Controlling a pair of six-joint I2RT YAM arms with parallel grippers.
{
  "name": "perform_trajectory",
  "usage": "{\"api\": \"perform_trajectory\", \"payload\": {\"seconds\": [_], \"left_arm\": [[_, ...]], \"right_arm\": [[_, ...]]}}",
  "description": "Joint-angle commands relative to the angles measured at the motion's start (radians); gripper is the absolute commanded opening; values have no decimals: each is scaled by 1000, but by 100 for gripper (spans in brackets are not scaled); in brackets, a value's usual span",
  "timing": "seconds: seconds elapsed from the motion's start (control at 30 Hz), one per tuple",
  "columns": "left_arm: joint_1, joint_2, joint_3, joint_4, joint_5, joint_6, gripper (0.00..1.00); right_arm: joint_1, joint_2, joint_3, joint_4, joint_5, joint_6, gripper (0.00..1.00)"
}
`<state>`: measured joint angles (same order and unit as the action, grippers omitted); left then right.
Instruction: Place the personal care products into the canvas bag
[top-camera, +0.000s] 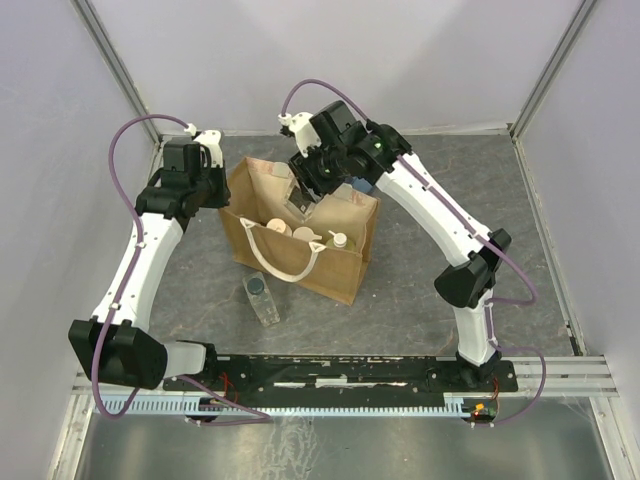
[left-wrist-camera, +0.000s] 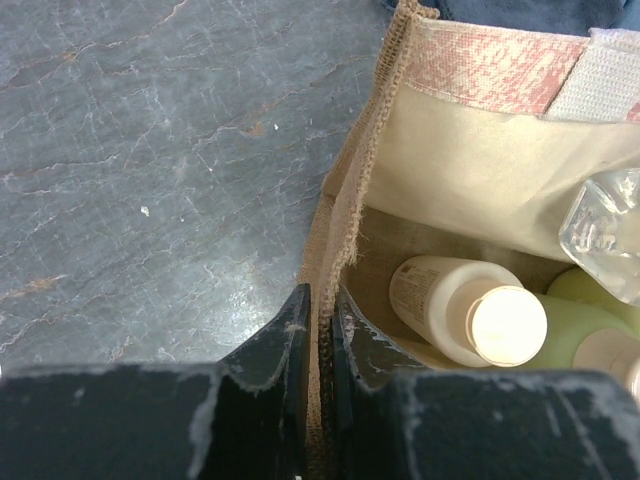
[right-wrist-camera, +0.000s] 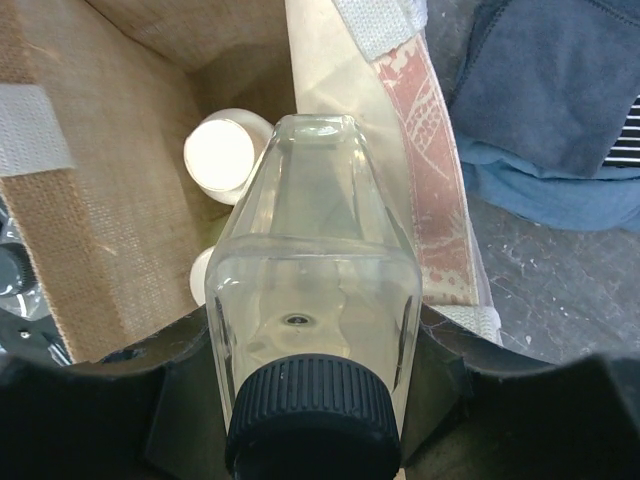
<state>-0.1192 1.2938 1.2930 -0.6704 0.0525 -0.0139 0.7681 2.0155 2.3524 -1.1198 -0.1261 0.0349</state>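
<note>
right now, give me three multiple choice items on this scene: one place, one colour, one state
1. Where is the loose clear bottle? A inside the bag B on the table, near side of the bag C in the left gripper
2. Cap colour on the held bottle in the right gripper? A white B red C black
3. Left gripper state? A open above the table B shut on the bag's rim C open inside the bag
Answers: 1 B, it lies on the table before the bag; 2 C, the right wrist view shows a dark ribbed cap; 3 B, its fingers pinch the fabric edge.
</note>
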Motion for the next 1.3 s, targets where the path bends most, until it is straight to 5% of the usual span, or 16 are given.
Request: {"api": "perform_trajectory", "payload": {"seconds": [0.0, 1.1, 1.2, 1.27], "left_arm": [[2, 7, 49, 35, -24, 69, 18], [2, 21, 70, 35, -22, 57, 18], [3, 18, 68, 35, -20, 54, 18], [1, 17, 68, 35, -19, 52, 18]], "right_arm": [[0, -29, 5, 87, 64, -68, 1], [106, 195, -21, -37, 137, -110, 1], [114, 205, -24, -51, 152, -108, 14], [117, 203, -27, -52, 154, -99, 31]]}}
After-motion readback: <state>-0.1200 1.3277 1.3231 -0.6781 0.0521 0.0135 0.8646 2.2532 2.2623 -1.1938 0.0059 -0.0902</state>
